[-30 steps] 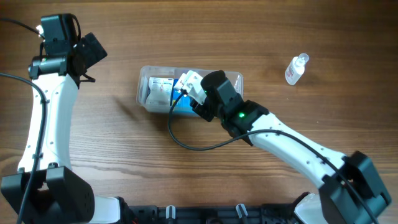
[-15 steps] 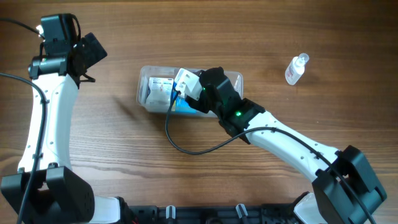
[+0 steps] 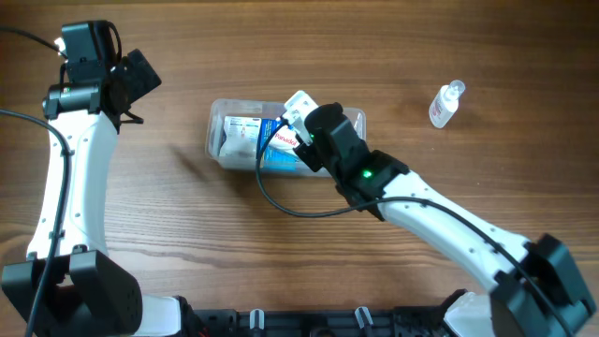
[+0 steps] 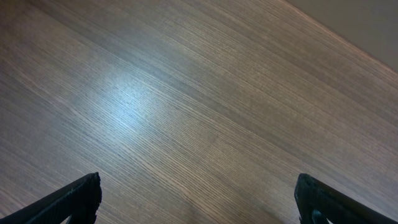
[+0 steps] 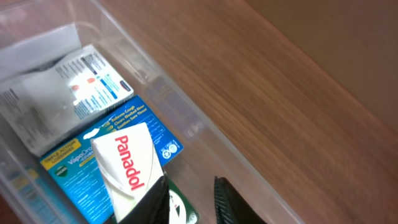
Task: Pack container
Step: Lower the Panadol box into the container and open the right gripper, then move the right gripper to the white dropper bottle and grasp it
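Note:
The container (image 3: 221,120) is a clear rectangular tub at the table's middle, and its wall also shows in the right wrist view (image 5: 186,121). Inside lie a white Panadol box (image 5: 127,168), a blue box (image 5: 74,168) under it and a white labelled packet (image 5: 62,93). My right gripper (image 5: 191,183) hangs over the tub's right half (image 3: 309,142). Its fingers are a little apart with nothing between them, and the Panadol box lies in the tub below the left finger. My left gripper (image 4: 198,186) is wide open over bare wood at the far left (image 3: 136,80).
A small clear spray bottle (image 3: 445,103) lies on the table at the far right, apart from the tub. The right arm's black cable (image 3: 267,197) loops over the table in front of the tub. A green-printed item (image 5: 181,210) shows under the left finger.
My right wrist has turned and shifted slightly forward over the tub. The Panadol box now shows lying in the tub below the fingers. The left arm has not moved.

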{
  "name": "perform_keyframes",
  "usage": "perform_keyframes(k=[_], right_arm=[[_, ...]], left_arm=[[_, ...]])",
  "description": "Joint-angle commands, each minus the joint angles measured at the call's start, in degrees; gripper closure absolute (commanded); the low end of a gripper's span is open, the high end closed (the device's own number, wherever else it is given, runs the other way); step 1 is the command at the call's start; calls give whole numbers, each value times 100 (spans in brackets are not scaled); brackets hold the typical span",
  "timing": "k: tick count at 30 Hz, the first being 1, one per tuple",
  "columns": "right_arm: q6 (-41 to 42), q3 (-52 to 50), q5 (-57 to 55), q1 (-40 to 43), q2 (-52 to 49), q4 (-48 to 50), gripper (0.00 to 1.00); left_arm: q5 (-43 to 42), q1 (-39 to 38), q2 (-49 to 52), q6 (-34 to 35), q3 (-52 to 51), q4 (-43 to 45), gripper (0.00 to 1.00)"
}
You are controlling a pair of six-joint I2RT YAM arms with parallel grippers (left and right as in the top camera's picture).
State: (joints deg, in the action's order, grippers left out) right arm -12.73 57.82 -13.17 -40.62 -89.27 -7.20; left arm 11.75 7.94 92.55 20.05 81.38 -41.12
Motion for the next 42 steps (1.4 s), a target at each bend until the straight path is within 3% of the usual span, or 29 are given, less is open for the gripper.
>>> perform_keyframes(k=[1,2,7,11,15,20,24,25,26,27,33,42], right_arm=[[861,118,-358,2,431,-269,88],[1202,118,-396,2,555,-332,96],[2422,118,-826,26,1270,-619,96],[2516,118,-1121,332,1779,-1025,96],[2811,118,-966,1257,2155,-1934,96],[2345,118,400,2949,2013,-1902,96],[1567,118,577,3744,1663,-1537,96],[1392,118,575,3801,1613,-1467,83],[1047,118,570,3847,1519,-1322,40],[750,116,553,3845,1429,-1202,34],[234,116,555,3908,704,-782,17],[544,116,1038,4382,-315,-763,14]], left_arm=[[33,22,-61,-26,39,11,0],[33,22,-61,-26,39,11,0],[33,22,-61,-26,39,11,0],[33,22,-61,-26,39,11,0],[33,22,-61,-26,39,11,0],[33,22,-61,-26,39,11,0],[33,22,-61,-26,39,11,0],[33,22,-61,-26,39,11,0],[33,22,-61,-26,39,11,0],[33,22,-61,-26,39,11,0],[33,22,-61,-26,39,11,0],[33,22,-61,-26,39,11,0]])
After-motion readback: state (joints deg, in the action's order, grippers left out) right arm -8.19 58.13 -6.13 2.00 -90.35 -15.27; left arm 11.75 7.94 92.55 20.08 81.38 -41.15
